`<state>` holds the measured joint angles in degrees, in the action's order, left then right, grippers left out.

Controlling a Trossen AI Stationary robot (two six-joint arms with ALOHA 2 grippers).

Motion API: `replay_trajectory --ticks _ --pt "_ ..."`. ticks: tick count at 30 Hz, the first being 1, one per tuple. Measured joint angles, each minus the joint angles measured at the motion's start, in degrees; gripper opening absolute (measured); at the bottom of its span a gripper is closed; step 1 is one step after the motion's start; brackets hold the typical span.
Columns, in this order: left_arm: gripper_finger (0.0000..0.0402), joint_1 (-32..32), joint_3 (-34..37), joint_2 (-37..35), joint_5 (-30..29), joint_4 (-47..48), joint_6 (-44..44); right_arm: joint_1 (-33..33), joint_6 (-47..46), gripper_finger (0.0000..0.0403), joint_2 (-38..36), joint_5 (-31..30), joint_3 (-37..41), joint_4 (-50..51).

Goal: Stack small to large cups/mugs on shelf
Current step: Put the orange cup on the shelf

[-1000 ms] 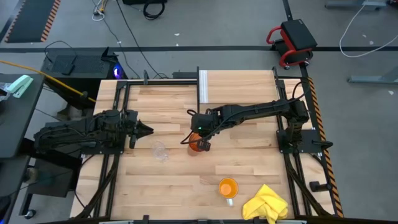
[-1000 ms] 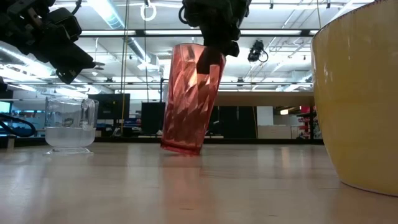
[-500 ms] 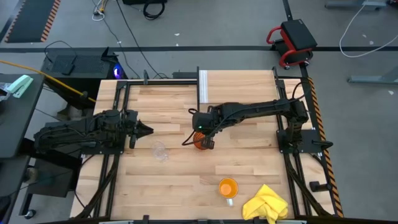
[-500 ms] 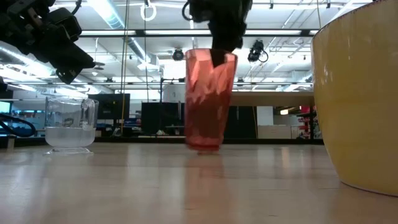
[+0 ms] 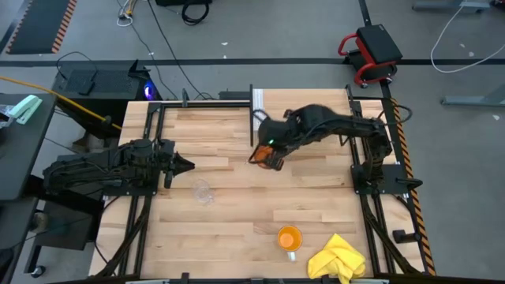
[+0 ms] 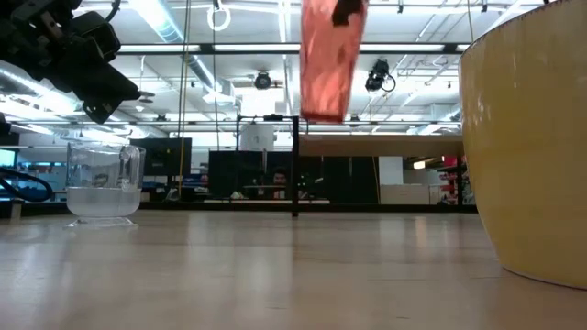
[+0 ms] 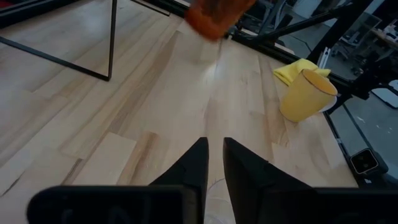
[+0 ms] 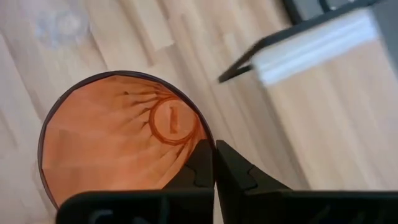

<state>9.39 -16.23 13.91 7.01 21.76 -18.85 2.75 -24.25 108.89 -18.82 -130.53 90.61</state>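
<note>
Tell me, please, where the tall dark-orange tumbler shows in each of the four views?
High view: tumbler right of centre, in the right gripper, by the shelf.
Low view: tumbler top centre, clear of the table.
Left wrist view: top edge.
Right wrist view: rim fills the lower left.
Shared landmark: the small clear glass.

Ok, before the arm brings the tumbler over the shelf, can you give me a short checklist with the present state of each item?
1. Right gripper shut on the tumbler rim: ok.
2. Tumbler lifted clear of the table: ok.
3. Tumbler upright: ok, only a slight tilt in the low view.
4. Shelf free where the tumbler will land: cannot tell, the arm covers part of it.
5. Left gripper away from the path, near the glass: ok.
6. Orange cup out of the way: ok.
</note>
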Motion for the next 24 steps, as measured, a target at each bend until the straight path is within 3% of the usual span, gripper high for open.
replay_trajectory --ticks 4,15,24 --pt "0.0058 0.02 0.00 0.00 -1.58 0.00 0.00 -1.53 -1.76 0.0003 -1.67 -0.47 -4.59 -0.63" --pt "0.0051 0.02 0.02 0.37 -2.38 -0.08 0.00 -10.62 -7.15 0.0003 -9.49 -3.42 -4.16 -0.55" --pt "0.0056 0.02 0.00 0.37 -4.95 -0.04 0.00 -16.66 -7.13 0.0003 -9.07 -4.18 -4.13 -0.57"
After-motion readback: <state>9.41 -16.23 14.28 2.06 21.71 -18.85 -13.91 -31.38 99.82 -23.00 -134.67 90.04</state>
